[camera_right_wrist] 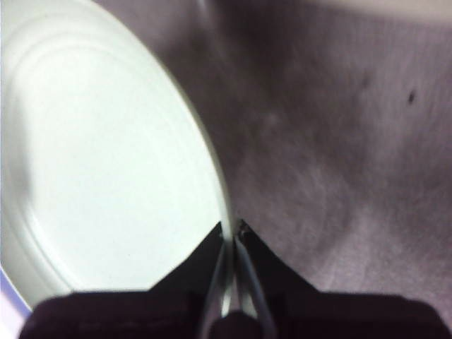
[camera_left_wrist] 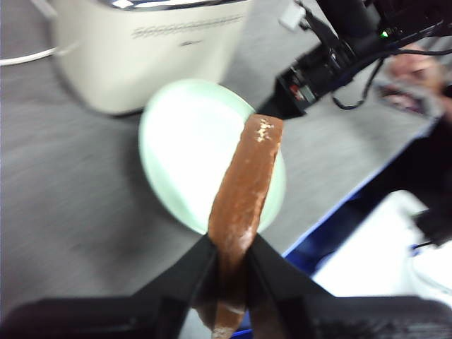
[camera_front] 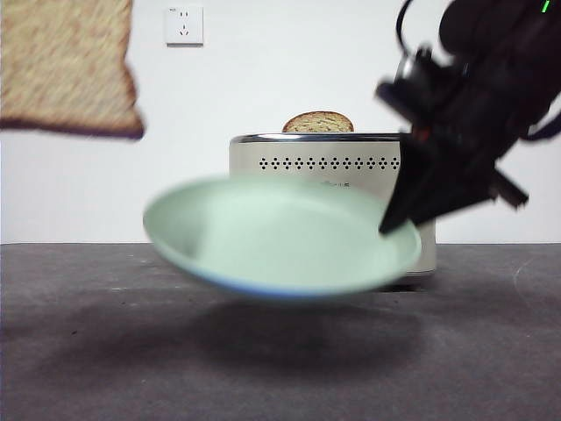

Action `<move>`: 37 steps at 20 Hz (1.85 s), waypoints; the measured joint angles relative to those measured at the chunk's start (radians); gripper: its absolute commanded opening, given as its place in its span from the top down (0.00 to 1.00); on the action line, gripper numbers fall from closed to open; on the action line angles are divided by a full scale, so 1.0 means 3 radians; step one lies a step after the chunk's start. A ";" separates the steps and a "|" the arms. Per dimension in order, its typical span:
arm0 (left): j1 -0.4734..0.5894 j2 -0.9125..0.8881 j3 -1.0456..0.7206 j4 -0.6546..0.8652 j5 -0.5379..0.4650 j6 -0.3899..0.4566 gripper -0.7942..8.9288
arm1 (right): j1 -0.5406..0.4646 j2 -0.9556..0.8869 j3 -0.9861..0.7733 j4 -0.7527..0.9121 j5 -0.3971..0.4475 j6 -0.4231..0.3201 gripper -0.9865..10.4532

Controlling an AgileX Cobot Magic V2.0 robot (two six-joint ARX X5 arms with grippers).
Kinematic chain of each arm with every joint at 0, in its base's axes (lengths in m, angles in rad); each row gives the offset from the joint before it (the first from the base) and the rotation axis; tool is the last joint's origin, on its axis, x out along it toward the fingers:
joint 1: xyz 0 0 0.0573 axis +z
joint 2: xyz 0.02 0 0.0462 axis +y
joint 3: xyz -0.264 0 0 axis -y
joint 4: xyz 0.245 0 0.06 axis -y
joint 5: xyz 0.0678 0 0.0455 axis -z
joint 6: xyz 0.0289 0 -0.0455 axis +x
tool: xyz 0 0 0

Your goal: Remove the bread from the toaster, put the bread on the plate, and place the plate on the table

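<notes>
My left gripper (camera_left_wrist: 229, 265) is shut on the bread slice (camera_left_wrist: 245, 191), seen edge-on with its brown crust; in the front view the bread (camera_front: 66, 66) hangs high at the top left. My right gripper (camera_right_wrist: 233, 236) is shut on the rim of the mint-green plate (camera_right_wrist: 92, 162) and holds it above the table (camera_front: 88, 351); it shows in the front view (camera_front: 399, 219) at the plate's (camera_front: 280, 237) right edge. The toaster (camera_front: 329, 162) stands behind the plate with a second slice (camera_front: 317, 122) sticking out of its slot.
A white wall socket (camera_front: 184, 24) sits on the back wall. The toaster's white cord (camera_left_wrist: 25, 58) trails across the table. The table's edge (camera_left_wrist: 353, 205) runs close to the plate in the left wrist view.
</notes>
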 measured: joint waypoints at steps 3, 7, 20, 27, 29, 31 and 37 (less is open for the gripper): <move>0.0000 0.0000 0.0000 0.0249 0.0273 -0.0186 0.93 | 0.0125 -0.0268 0.0000 -0.0005 0.0135 0.0050 0.93; 0.0000 0.0102 0.0000 0.0413 0.0626 -0.0472 0.93 | 0.0441 -0.0298 0.0000 -0.0028 0.0275 0.0062 0.93; 0.0000 0.1066 0.0000 0.0408 0.0610 -0.0303 0.93 | 0.0931 -0.0298 0.0000 0.0237 0.0340 0.0263 0.93; 0.0000 0.1537 0.0000 0.0670 0.0309 -0.0178 0.93 | 0.0935 -0.0299 0.0000 0.0235 0.0294 0.0273 0.92; -0.0005 0.1718 0.0000 0.0720 0.0310 -0.0178 0.92 | 0.0935 -0.0313 0.0000 0.0226 0.0203 0.0272 0.92; -0.0019 0.1882 0.0000 0.0755 0.0309 -0.0178 0.90 | 0.0944 -0.0345 0.0000 0.0221 0.0196 0.0272 0.92; -0.0043 0.1944 0.0000 0.0847 0.0164 -0.0163 0.43 | 0.0945 -0.0347 0.0000 0.0221 0.0207 0.0313 0.92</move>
